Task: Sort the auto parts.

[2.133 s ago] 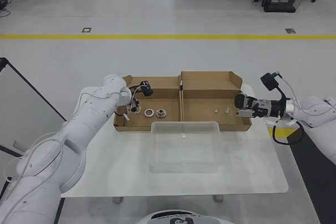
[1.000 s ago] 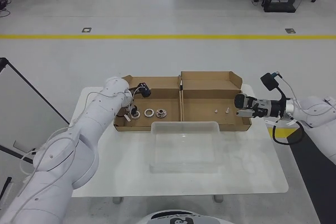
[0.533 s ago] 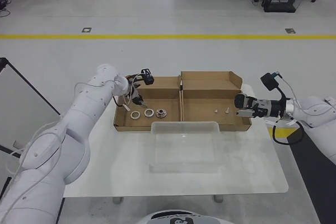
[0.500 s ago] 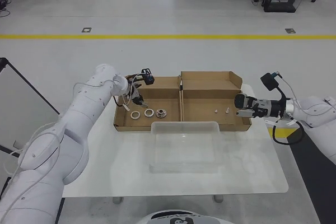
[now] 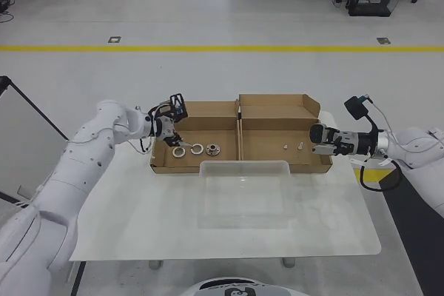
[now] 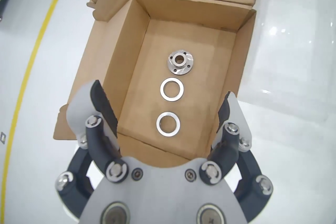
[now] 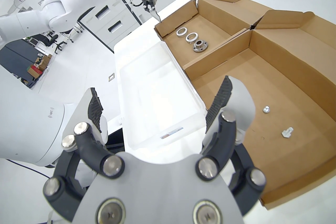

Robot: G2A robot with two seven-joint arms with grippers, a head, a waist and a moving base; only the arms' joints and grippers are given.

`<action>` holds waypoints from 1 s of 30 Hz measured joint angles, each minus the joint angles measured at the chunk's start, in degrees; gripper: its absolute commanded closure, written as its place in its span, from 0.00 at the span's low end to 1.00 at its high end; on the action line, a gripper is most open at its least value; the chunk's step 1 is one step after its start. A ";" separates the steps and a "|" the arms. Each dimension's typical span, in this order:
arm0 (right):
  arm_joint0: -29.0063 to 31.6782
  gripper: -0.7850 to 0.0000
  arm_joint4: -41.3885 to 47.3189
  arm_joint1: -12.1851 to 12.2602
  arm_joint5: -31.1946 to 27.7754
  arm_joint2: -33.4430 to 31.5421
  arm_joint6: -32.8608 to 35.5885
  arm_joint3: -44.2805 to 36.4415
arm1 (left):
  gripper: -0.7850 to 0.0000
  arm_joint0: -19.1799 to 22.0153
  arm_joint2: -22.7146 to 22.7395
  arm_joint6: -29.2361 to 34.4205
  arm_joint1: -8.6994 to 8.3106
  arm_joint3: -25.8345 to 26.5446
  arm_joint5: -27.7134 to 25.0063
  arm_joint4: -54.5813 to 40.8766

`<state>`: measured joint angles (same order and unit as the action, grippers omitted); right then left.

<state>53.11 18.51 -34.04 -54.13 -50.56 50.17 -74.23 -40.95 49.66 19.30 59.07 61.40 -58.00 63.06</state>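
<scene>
left wrist view: gripper spread wide.

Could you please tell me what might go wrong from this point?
The open left tool hangs over the end wall of the left box; descending here could snag the cardboard and shift the box. The two rings lie flat and thin, so a grasp may slip. The two fasteners in the right box are tiny and easily knocked.

I list on the white table: left cardboard box, right cardboard box adjoining, clear plastic bin just beside both.
</scene>
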 measured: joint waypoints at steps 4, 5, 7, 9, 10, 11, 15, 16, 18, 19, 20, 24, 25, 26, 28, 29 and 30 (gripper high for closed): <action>0.00 0.00 0.00 0.00 0.00 0.00 0.00 0.00 | 0.00 -8.87 7.76 1.78 -5.14 12.40 0.00 -4.38; 0.00 0.00 0.00 0.00 0.00 0.00 0.00 0.00 | 0.00 -11.52 10.02 2.38 -6.56 15.84 0.00 -5.66; 0.00 0.00 0.00 0.00 0.00 0.00 0.00 0.00 | 0.00 -15.31 13.12 2.75 -8.51 20.54 0.00 -7.96; 0.00 0.00 0.00 0.00 0.00 0.00 0.00 0.00 | 0.00 -19.30 16.25 2.53 -10.61 25.18 0.00 -10.66; 0.00 0.00 0.00 0.00 0.00 0.00 0.00 0.00 | 0.00 -20.79 17.41 2.31 -11.45 26.80 0.00 -11.65; 0.00 0.00 0.00 0.00 0.00 0.00 0.00 0.00 | 0.00 -22.51 18.87 2.15 -12.53 28.63 0.00 -12.37; 0.00 0.00 0.00 0.00 0.00 0.00 0.00 0.00 | 0.00 -24.48 20.61 2.10 -13.80 30.26 0.00 -12.37; 0.00 0.00 0.00 0.00 0.00 0.00 0.00 0.00 | 0.00 -24.43 20.56 2.10 -13.77 30.21 0.00 -12.36; 0.00 0.00 0.00 0.00 0.00 0.00 0.00 0.00 | 0.00 -24.37 20.50 2.10 -13.74 30.16 0.00 -12.35; 0.00 0.00 0.00 0.00 0.00 0.00 0.00 0.00 | 0.00 -24.37 20.50 2.10 -13.74 30.16 0.00 -12.35; 0.00 0.00 0.00 0.00 0.00 0.00 0.00 0.00 | 0.00 -24.37 20.50 2.10 -13.74 30.16 0.00 -12.35; 0.00 0.00 0.00 0.00 0.00 0.00 0.00 0.00 | 0.00 -24.37 20.50 2.11 -13.74 30.16 0.00 -12.35; 0.00 0.00 0.00 0.00 0.00 0.00 0.00 0.00 | 0.00 -24.37 20.50 2.11 -13.74 30.16 0.00 -12.35; 0.00 0.00 0.00 0.00 0.00 0.00 0.00 0.00 | 0.00 -24.37 20.50 2.11 -13.74 30.16 0.00 -12.35; 0.00 0.00 0.00 0.00 0.00 0.00 0.00 0.00 | 0.00 -24.37 20.50 2.11 -13.74 30.16 0.00 -12.35; 0.00 0.00 0.00 0.00 0.00 0.00 0.00 0.00 | 0.00 -24.37 20.50 2.11 -13.74 30.16 0.00 -12.35; 0.00 0.00 0.00 0.00 0.00 0.00 0.00 0.00 | 0.00 -24.37 20.50 2.11 -13.74 30.16 0.00 -12.35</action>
<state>53.11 18.51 -34.04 -54.13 -50.56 50.17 -74.23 -65.32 70.16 21.41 45.33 91.56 -58.00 50.70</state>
